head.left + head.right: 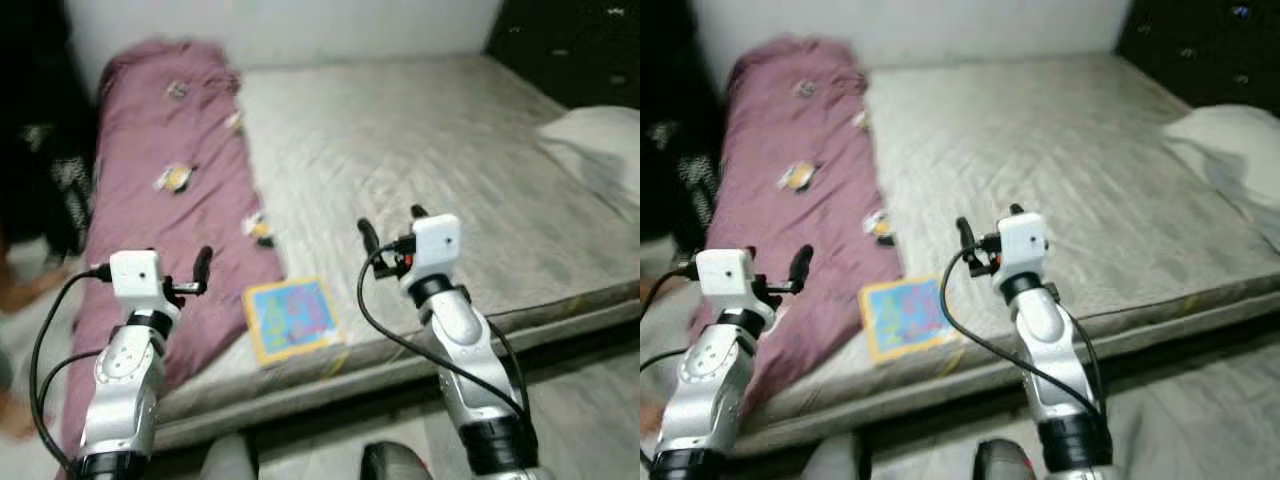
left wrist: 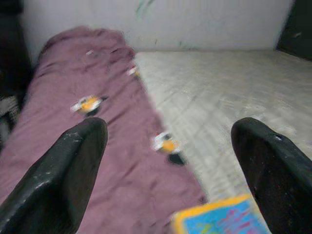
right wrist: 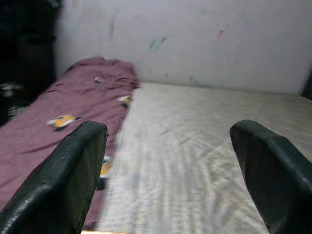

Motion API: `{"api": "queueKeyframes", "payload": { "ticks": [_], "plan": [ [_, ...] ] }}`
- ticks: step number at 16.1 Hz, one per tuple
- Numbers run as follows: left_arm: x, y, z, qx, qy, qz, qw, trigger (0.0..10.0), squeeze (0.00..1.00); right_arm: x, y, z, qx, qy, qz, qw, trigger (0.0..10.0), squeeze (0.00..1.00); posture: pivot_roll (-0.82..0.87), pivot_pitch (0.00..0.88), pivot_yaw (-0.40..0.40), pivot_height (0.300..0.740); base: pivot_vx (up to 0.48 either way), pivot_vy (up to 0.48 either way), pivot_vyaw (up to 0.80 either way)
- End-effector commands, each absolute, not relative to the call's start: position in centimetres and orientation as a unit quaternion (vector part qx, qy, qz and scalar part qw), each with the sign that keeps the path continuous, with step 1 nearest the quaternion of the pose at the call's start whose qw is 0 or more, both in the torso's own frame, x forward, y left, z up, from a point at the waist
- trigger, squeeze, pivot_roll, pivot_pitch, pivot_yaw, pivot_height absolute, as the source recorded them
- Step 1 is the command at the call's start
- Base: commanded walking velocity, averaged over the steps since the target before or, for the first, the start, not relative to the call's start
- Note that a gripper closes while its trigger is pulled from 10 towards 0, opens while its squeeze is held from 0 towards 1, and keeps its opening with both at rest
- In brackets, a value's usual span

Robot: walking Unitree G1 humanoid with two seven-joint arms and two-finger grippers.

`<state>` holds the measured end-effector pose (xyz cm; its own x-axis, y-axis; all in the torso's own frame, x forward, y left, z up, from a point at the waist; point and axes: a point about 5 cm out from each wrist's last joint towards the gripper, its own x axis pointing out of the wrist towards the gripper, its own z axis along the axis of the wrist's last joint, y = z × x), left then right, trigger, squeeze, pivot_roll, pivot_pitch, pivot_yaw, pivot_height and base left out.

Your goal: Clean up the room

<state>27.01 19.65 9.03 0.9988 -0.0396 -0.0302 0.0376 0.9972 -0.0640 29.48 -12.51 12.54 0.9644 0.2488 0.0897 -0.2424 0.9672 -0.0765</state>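
- Bedroom: low bed (image 1: pixel 420 160) w/ bare grey-beige mattress takes up most of the head views; pale wall (image 1: pixel 300 30) behind it, dark furniture (image 1: pixel 570 45) at far right corner.
- Mauve blanket (image 1: pixel 160 190) w/ small yellow-and-white prints lies lengthwise along the bed's left side, bunched at the wall end, near end draped over the mattress edge toward the floor.
- White pillow (image 1: pixel 595 145) on the bed's right edge, well apart from the blanket.
- Book (image 1: pixel 292 317), yellow border w/ blue-and-pink cover, lies flat on the mattress near the front edge, just beside the blanket's right edge; btwn the two arms in the head views.
- Left gripper (image 1: pixel 185 272) held up over the draped end of the blanket, left of the book; not touching anything. Left wrist view: fingers (image 2: pixel 68 175) spread wide, nothing btwn them, blanket ahead and a corner of the book low in frame.
- Right gripper (image 1: pixel 390 232) raised over the mattress, right of and a bit beyond the book; no contact. Right wrist view: fingers (image 3: pixel 63 180) spread apart, released, bare mattress and wall ahead.
- Dark patterned items (image 1: pixel 60 185) in shadow left of the bed; can't tell what they are.
- Head views slightly blurred.
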Motion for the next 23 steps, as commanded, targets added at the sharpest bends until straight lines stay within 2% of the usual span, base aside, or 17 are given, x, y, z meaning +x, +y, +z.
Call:
{"api": "queueKeyframes", "payload": {
  "ticks": [1, 6, 9, 16, 23],
  "plan": [
    [27.2, 18.6, 9.1, -0.036, 0.018, -0.036, 0.999, 10.0, 0.0, 29.5, -13.5, 12.6, -0.038, -0.05, 0.112, 0.992, 10.0, 0.0, -0.04, 0.004, 0.0, 0.666, 0.296, 0.0, 0.0],
    [27.2, 19.1, 9.2, -0.04, 0.019, -0.016, 0.999, 10.0, 0.0, 29.5, -13.3, 12.7, -0.036, -0.05, 0.115, 0.991, 10.0, 0.0, -0.04, 0.025, 0.0, 0.666, 0.059, 0.0, 0.0],
    [27.0, 20.4, 9.0, -0.053, 0.028, 0.021, 0.998, 10.0, 0.0, 29.4, -13.3, 12.6, -0.033, -0.047, 0.121, 0.991, 10.0, 0.0, -0.04, 0.035, -0.005, 0.666, 0.0, 0.0, 0.0],
    [27.1, 21.2, 8.5, -0.064, 0.049, 0.053, 0.995, 10.0, 0.0, 29.3, -13.4, 12.5, -0.029, -0.04, 0.121, 0.991, 10.0, 0.0, -0.04, 0.05, -0.006, 0.581, 0.0, 0.0, 0.0],
    [27.5, 22.2, 8.9, -0.061, 0.045, 0.094, 0.993, 10.0, 0.0, 29.4, -13.5, 12.3, -0.031, -0.03, 0.119, 0.992, 10.0, 0.0, -0.04, 0.056, -0.011, 0.581, 0.0, 0.0, 0.0]
  ]
}}
